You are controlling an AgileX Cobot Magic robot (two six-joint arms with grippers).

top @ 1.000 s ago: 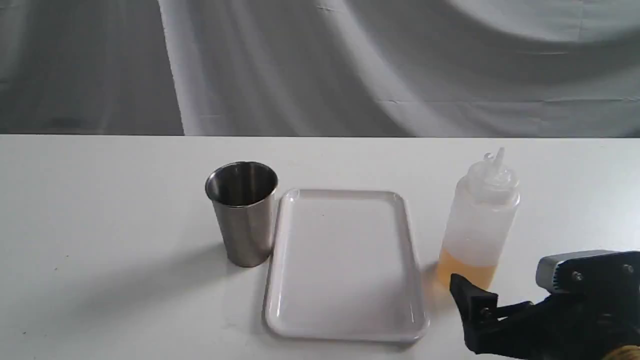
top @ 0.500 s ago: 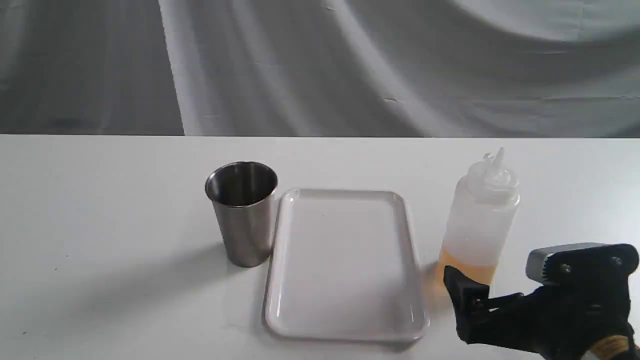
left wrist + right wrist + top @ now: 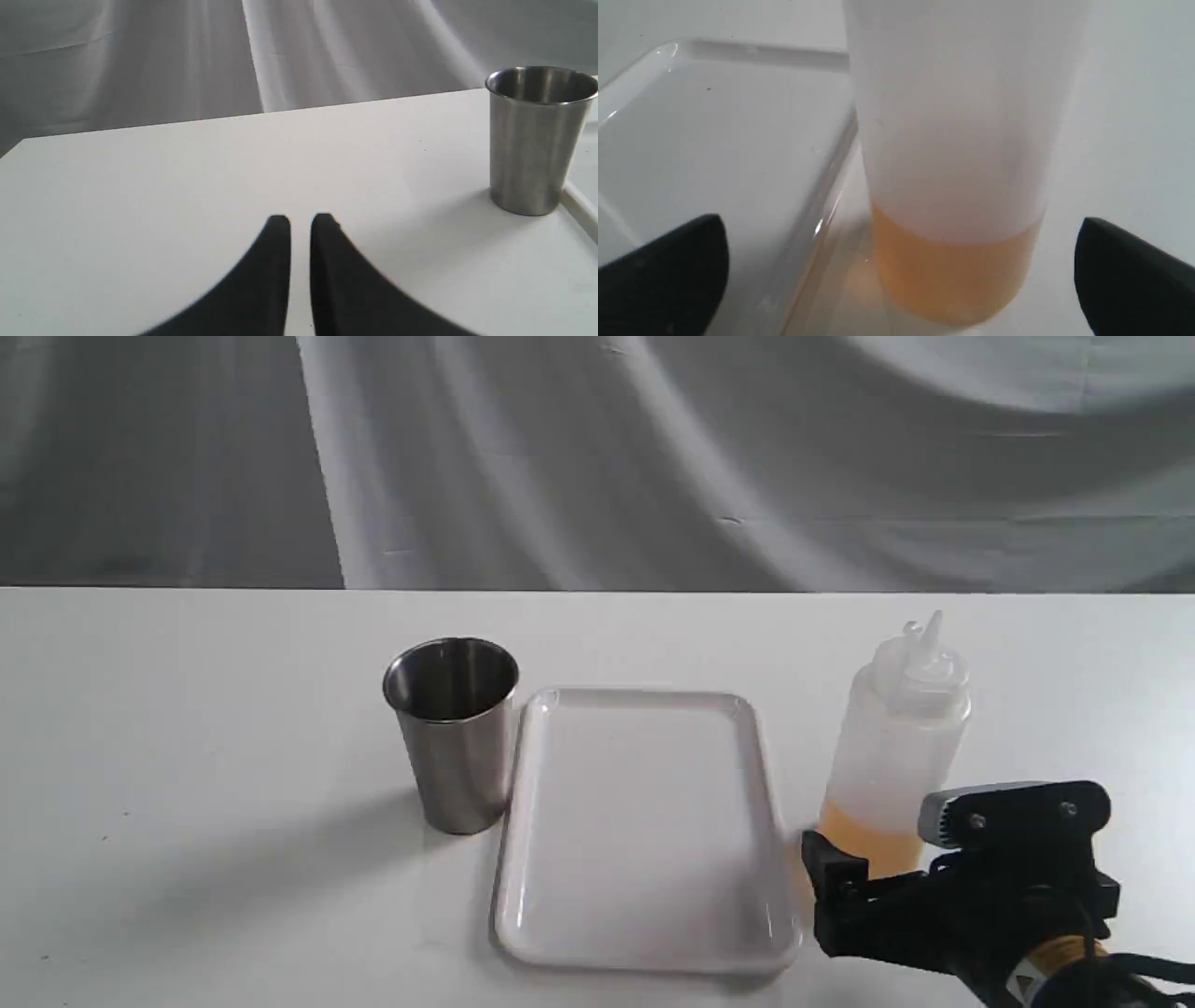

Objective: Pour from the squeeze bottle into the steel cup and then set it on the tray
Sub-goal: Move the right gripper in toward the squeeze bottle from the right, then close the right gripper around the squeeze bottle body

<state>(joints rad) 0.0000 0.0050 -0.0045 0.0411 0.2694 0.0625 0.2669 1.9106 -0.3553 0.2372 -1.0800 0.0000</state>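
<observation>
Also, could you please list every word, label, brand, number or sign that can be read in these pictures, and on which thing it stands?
There is no readable text in any view. The squeeze bottle, the steel cup and the tray show plain surfaces with no label, brand or number.

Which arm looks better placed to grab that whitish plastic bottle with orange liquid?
Right: its open jaws flank the translucent squeeze bottle, untouched; the left arm's jaws sit beyond the brushed-steel cup, across the white tray.
</observation>
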